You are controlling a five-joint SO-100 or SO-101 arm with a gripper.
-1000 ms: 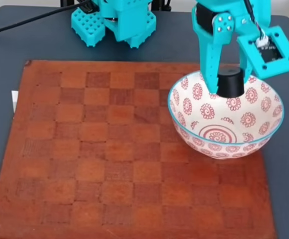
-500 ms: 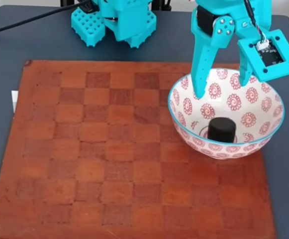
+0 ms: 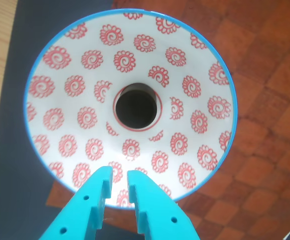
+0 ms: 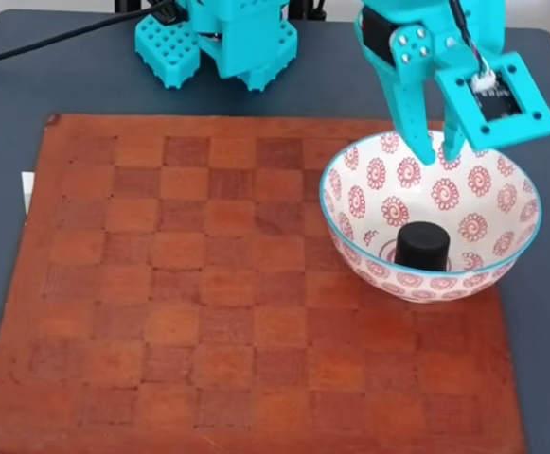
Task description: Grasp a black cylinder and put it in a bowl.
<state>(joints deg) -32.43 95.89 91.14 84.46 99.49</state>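
Note:
The black cylinder (image 4: 421, 246) stands upright at the bottom of the white bowl (image 4: 350, 203) with red spiral flowers and a turquoise rim. From the wrist view it is a dark disc (image 3: 137, 106) at the centre of the bowl (image 3: 65, 90). My teal gripper (image 4: 434, 159) hangs above the bowl's far rim, clear of the cylinder. Its fingers (image 3: 102, 187) stand nearly together with a thin gap and hold nothing. In the wrist view the gripper (image 3: 120, 175) comes in from the bottom edge, over the bowl's near wall.
The bowl sits at the right edge of a brown checkered mat (image 4: 208, 284) on a dark table (image 4: 9, 85). The arm's teal base (image 4: 218, 38) stands at the back, with a black cable (image 4: 47, 43) leading off to the left.
The cylinder was held above the bowl, then dropped into it. Since then the fingers have drawn together and the gripper has risen slightly.

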